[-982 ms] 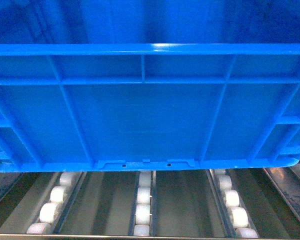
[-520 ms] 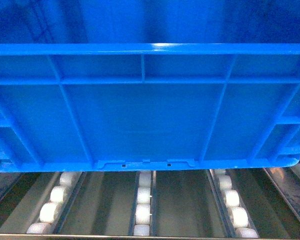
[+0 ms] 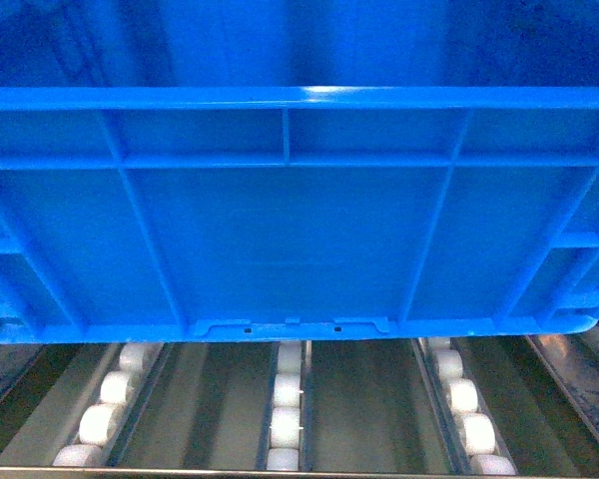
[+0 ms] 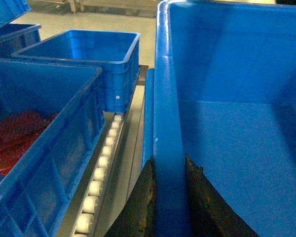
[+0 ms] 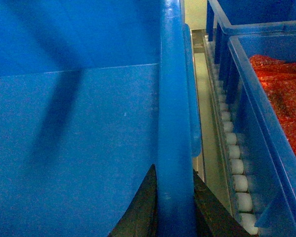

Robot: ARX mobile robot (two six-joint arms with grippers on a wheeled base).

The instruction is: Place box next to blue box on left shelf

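The box fills most of the head view, its ribbed near wall facing the camera and its bottom edge above the shelf. Three rows of white rollers run along the shelf below the box; whether the box touches them cannot be told.

The left pincer grips the left rim of the box, one dark finger on the outer face and one on the inner face. The right pincer grips the right rim in the same way.

In the left wrist view, a neighbouring blue crate with red contents stands beside the box across a roller track, and an empty blue crate stands beyond it. In the right wrist view, another blue crate with red contents stands to the right of the box, separated by a roller track.
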